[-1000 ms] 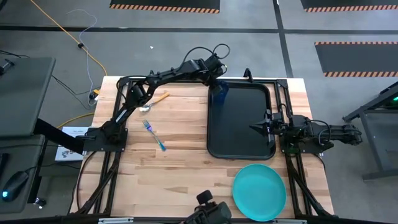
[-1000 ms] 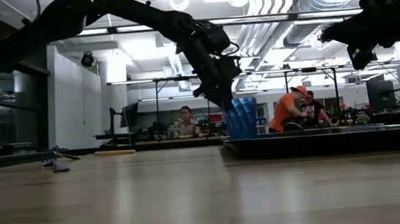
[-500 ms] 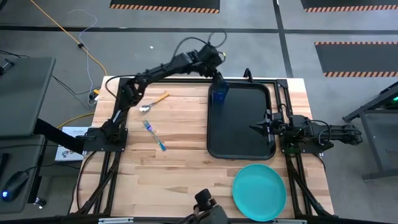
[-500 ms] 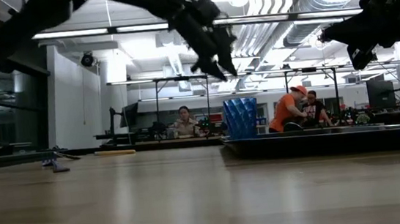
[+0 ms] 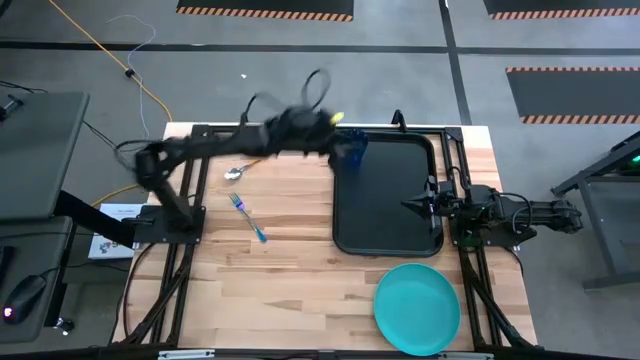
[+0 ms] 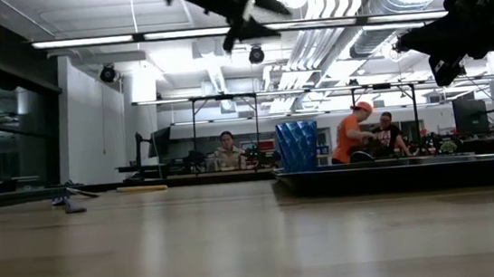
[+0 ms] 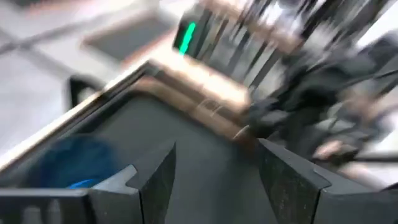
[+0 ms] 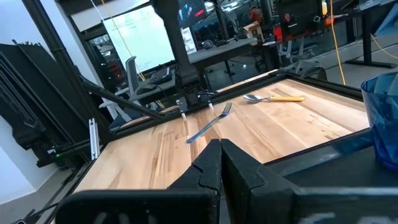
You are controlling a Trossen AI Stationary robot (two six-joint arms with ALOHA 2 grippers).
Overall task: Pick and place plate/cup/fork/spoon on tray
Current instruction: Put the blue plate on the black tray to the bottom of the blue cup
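The dark-blue cup [image 5: 351, 150] stands upright on its base in the far left corner of the black tray [image 5: 390, 215]; it also shows in the low view [image 6: 298, 145]. My left gripper [image 7: 214, 180] is open and empty, high above the table just left of the cup [image 5: 328, 128]. My right gripper [image 5: 413, 207] is shut and empty over the tray's right side. The turquoise plate [image 5: 417, 308] lies flat near the front right edge. The blue fork [image 5: 248, 217] and the yellow-handled spoon [image 5: 247, 165] lie on the wood left of the tray.
Bare wood lies between the fork and the tray and along the table's front left. The arms' black frames run along both table sides. People sit at desks in the room beyond the table [image 6: 356, 137].
My left gripper has let go of the cup, risen well above it and swung back toward the table's left edge, moving fast. The cup stays upright in the tray's far left corner.
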